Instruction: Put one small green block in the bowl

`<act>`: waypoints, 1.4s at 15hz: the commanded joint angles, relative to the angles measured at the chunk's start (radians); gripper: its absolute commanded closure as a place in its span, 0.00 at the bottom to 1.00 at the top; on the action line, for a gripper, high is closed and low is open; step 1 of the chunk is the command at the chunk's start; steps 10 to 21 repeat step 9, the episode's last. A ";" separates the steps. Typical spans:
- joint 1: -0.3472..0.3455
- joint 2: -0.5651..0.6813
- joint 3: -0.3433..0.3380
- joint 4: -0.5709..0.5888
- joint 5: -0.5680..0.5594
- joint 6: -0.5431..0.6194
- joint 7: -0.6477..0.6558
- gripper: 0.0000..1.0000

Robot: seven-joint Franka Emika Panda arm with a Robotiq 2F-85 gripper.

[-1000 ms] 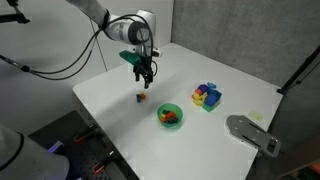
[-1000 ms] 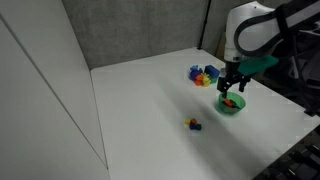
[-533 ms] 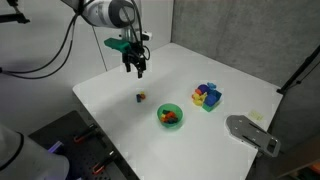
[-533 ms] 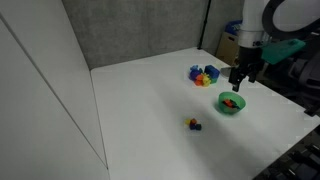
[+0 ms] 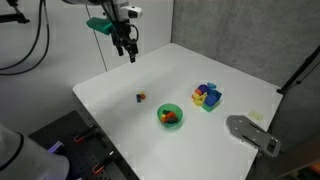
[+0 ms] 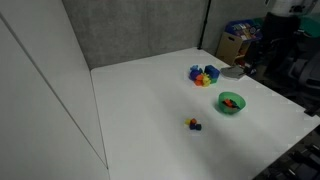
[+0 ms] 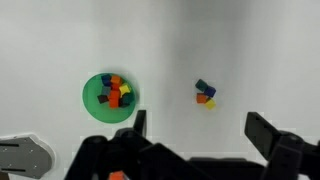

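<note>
Wrist view: one bowl [image 7: 88, 106] holding several tiny cubes [image 7: 115, 96], one loose cube cluster [image 7: 205, 94] near it, gripper [image 7: 200, 135] spread wide, empty. It's lifted well higher than a second ago.

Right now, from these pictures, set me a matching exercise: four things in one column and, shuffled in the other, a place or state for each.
Things:
1. bowl
2. tiny cubes
3. gripper
4. grey plate

Places or states:
a. open and empty, high above the table
b. holding several coloured blocks
c. at the table's edge
d. loose on the bare tabletop, apart from the bowl

Pairs: 1-b, 2-d, 3-a, 4-c
</note>
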 commanded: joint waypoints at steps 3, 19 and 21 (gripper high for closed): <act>-0.050 -0.074 0.002 -0.021 0.110 -0.022 -0.035 0.00; -0.071 -0.053 0.018 -0.012 0.103 -0.004 -0.011 0.00; -0.071 -0.053 0.018 -0.012 0.103 -0.004 -0.011 0.00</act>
